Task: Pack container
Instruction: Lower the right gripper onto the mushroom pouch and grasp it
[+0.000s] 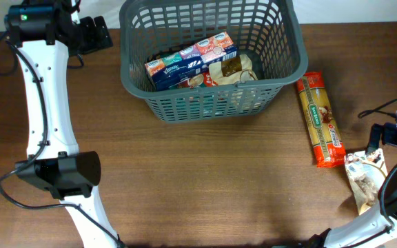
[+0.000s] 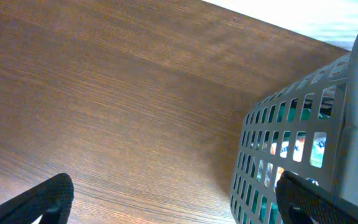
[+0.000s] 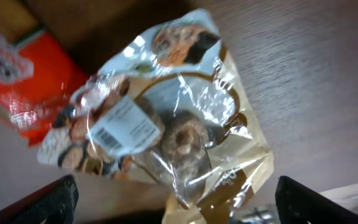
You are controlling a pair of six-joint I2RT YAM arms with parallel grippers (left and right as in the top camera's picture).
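Basket [image 1: 205, 103]: dark grey plastic, rectangular with rounded corners, lattice-slotted walls flaring upward. It stands at the far middle of the surface [image 1: 205, 186], a brown wood-grain board. Inside lie a blue printed carton pack [image 1: 185, 65] and crinkled packets [image 1: 229, 72]; their labels cannot be read.

Left tool [image 2: 179, 208]: fingers spread wide and empty, black tips at the lower corners of the wrist view. It sits just beside the basket's left wall, whose grid of slots shows coloured packaging behind it. Contact with the wall cannot be judged.

Pasta pack [image 1: 320, 118]: long, narrow, glossy film in yellow and red, flat on the surface to the right of the basket and apart from it.

Mushroom bag [image 3: 160, 130]: clear, wrinkled film with a tan printed panel, a white barcode label and dried brown caps visible inside. It lies flat at the right edge, its corner touching or just beside the pasta pack's near end.

Right tool [image 3: 179, 211]: fingers spread, one at either side of the bag's end, gripping nothing. Whether the tips touch the film cannot be told.
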